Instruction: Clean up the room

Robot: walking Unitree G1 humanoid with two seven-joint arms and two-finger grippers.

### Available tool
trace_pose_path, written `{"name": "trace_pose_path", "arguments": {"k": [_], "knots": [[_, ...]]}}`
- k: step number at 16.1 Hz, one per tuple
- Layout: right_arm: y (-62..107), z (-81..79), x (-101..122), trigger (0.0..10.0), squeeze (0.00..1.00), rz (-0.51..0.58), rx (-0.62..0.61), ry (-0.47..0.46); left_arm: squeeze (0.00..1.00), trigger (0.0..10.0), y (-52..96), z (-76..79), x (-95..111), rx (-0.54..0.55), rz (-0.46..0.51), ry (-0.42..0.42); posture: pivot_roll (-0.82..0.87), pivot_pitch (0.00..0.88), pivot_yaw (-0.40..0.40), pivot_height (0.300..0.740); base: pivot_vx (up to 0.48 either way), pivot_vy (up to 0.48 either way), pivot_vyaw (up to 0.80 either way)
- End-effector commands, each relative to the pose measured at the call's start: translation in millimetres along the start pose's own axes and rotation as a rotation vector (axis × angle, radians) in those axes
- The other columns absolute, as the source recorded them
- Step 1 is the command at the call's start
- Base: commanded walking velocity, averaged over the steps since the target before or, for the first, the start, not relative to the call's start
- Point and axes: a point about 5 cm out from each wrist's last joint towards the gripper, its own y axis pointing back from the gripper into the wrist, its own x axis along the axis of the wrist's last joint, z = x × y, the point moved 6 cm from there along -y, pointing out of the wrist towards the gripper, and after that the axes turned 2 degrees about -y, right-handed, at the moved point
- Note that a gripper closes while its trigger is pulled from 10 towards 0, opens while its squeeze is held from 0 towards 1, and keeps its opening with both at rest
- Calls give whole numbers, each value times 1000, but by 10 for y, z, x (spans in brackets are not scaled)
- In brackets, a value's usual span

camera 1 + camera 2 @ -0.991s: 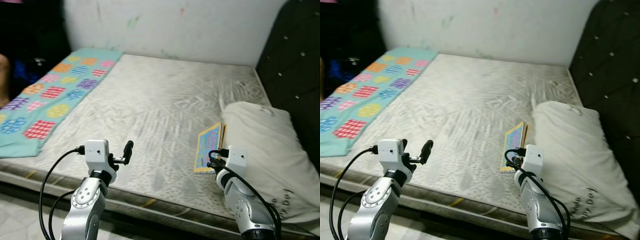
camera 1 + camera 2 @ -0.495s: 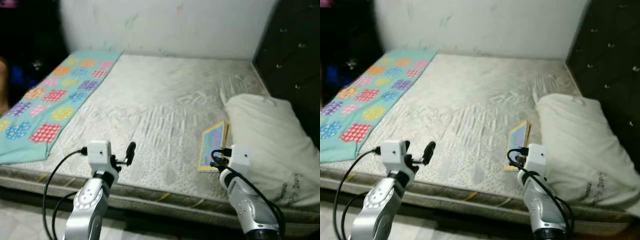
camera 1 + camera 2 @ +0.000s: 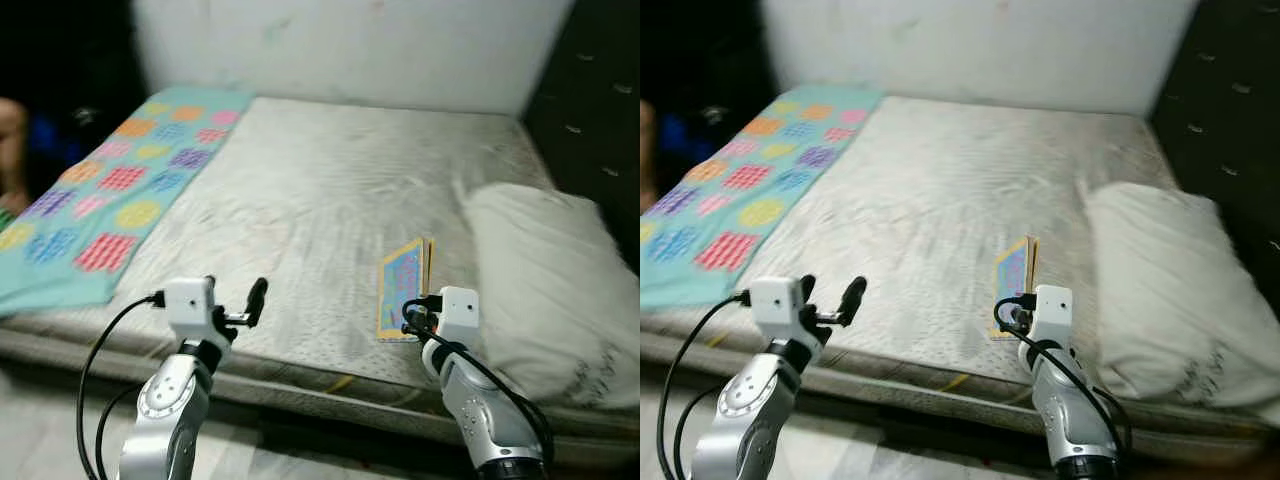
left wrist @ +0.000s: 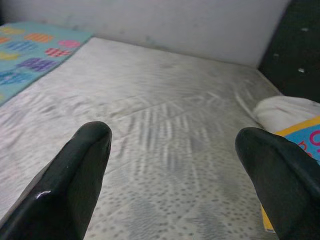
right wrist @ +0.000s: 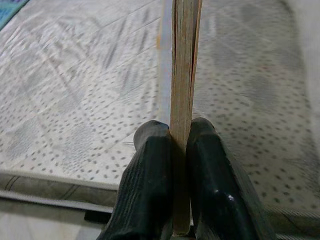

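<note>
the left gripper (image 3: 240, 303) is held forward at the near edge, its fingers (image 4: 75, 185) spread wide apart and nothing between them. the right gripper (image 5: 176, 150) is raised likewise, its fingers pressed tight on a thin book (image 5: 183, 95) held upright.

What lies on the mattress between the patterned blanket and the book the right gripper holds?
Nothing: in the left eye view, the stretch from the patterned blanket to the book in the right gripper is bare mattress.
</note>
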Motion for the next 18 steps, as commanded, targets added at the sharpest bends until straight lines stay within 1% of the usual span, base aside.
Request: {"name": "trace_pose_path", "arguments": {"k": [1,5,10,18], "knots": [[19,24,153,10000,0,60,-5,6,0,10000,-3,41,59,-24,19,1,-119,0,12,740,0,0,-800],[16,33,155,10000,0,61,-7,10,0,10000,2,59,66,-38,25,8,-118,0,10,740,0,0,-738],[10,50,158,10000,0,63,-13,12,0,10000,9,88,74,-61,30,9,-118,0,11,740,296,0,0],[-1,72,166,10000,0,66,-24,10,0,10000,8,72,59,-54,19,-2,-119,0,11,740,354,0,0]]}}
